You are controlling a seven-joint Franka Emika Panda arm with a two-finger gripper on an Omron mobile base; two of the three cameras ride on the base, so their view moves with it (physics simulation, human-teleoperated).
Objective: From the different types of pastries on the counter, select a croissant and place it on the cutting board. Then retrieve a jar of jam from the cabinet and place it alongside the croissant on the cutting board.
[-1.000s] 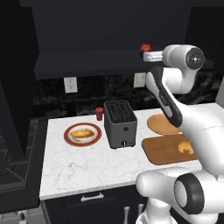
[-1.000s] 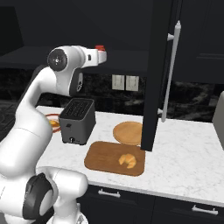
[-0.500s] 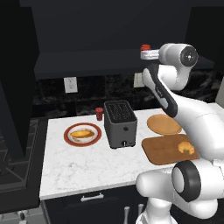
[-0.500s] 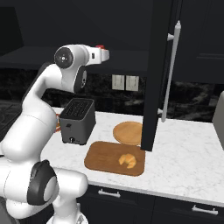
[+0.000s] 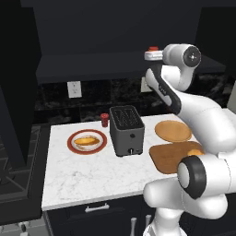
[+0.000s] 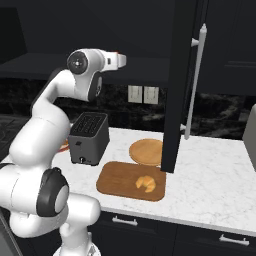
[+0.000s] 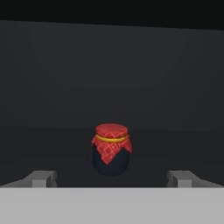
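Jam jar [image 7: 111,151] upright ahead, centred between spread fingertips [image 7: 43,178]

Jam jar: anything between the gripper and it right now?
Nothing visible. In the hand view the jar of jam stands upright on the dark cabinet shelf, centred in the gap ahead of the open gripper. Its fingertips sit apart on either side, short of the jar, not touching it.
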